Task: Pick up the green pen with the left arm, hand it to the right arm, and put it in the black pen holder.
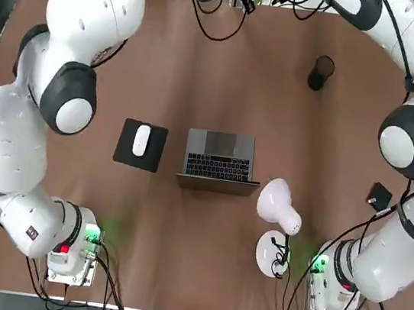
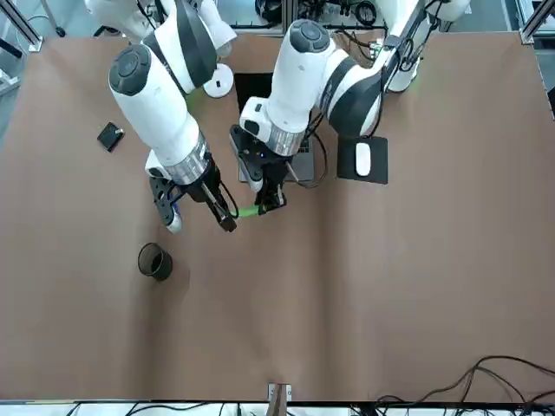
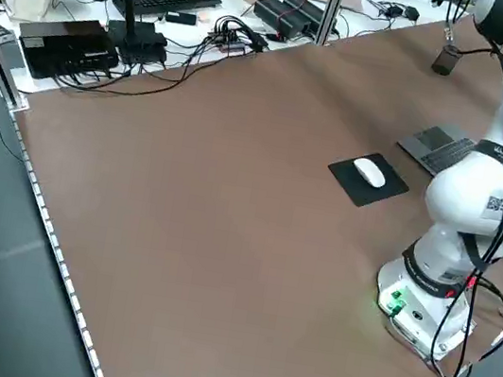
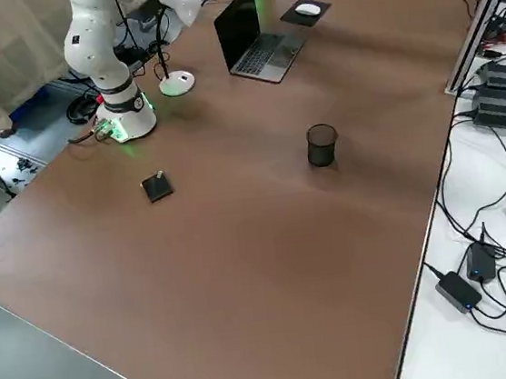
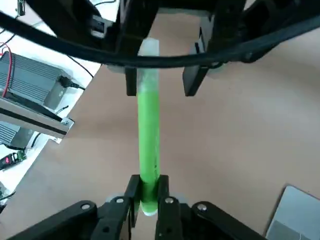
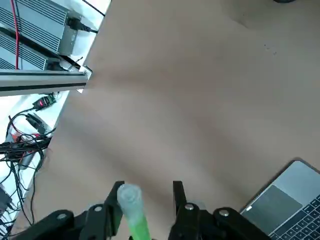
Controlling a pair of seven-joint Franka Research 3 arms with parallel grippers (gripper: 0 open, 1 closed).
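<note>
Above the far half of the brown wooden surface (image 2: pixel 390 286), the two arms meet in mid-air. The left tool (image 2: pixel 270 204) is clamped shut on one end of the thin bright lime-green pen (image 2: pixel 247 211), which lies roughly level between the two arms, clear of the surface. In the left wrist view the pen (image 5: pixel 148 145) runs straight out from between the closed fingers (image 5: pixel 133 192) toward the other arm's fingers, and its pale translucent far end reaches in between them.

The right tool (image 2: pixel 227 221) sits at the pen's free end with its two fingers spread apart. In the right wrist view the pen's pale tip (image 6: pixel 131 200) lies against one finger (image 6: pixel 114 200), while the other finger stands off with a gap beside it, so this tool is open and not yet squeezing the pen.

The small black cylindrical mesh pen holder (image 2: pixel 155 261) stands upright on the surface, near the right tool and below it on the robot's right side; it also shows alone on bare wood in the right side view (image 4: pixel 321 145).

Nearer the arm bases sit an open grey laptop (image 1: pixel 219 159), a white computer mouse (image 1: pixel 141 140) on a black mouse pad (image 1: pixel 125 153), a white desk lamp (image 1: pixel 279 207) and a small flat black square gadget (image 1: pixel 379 197).
</note>
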